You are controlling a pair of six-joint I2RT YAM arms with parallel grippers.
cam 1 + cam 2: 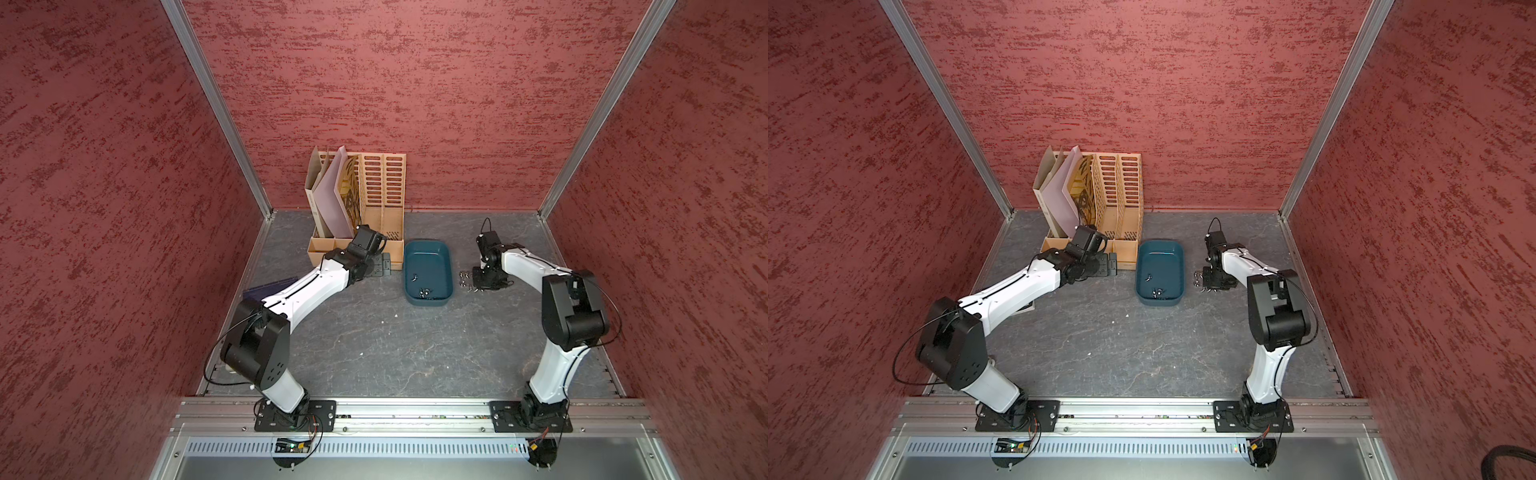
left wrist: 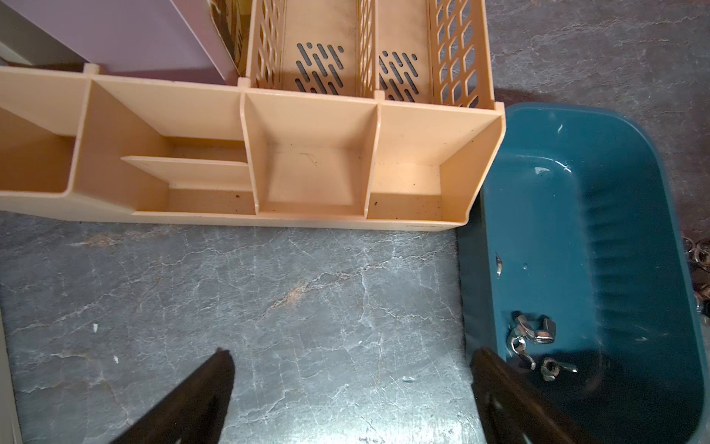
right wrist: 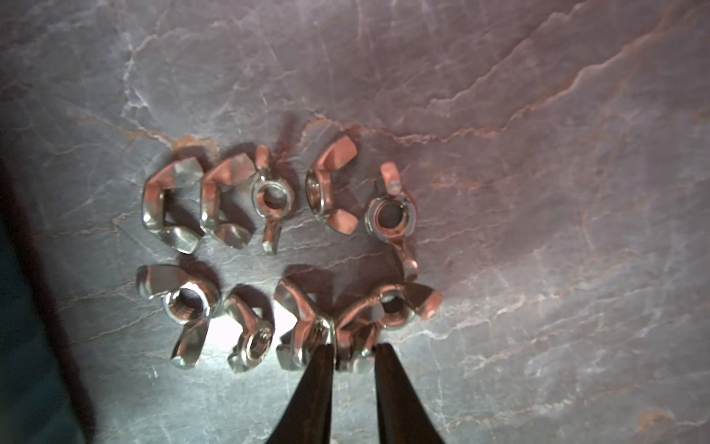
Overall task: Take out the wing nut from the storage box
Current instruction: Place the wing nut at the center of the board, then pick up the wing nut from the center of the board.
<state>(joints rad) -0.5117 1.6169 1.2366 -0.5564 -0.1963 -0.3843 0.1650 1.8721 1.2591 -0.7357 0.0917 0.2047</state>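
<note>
my right gripper (image 3: 353, 348) straddles a wing nut (image 3: 384, 307) on the table (image 3: 538, 153) beside the storage box (image 1: 428, 249), can't tell if pinching. left gripper (image 2: 351, 351) gapes. more nuts (image 2: 532, 334) inside: light, slick, hard, grab a wing.

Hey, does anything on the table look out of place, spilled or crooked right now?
Nothing looks damaged. Ten wing nuts lie loose on the table beside the storage box, but in two neat rows, so apparently placed rather than spilled. A few more nuts sit inside it. The folders in the file organiser lean sideways.
</note>
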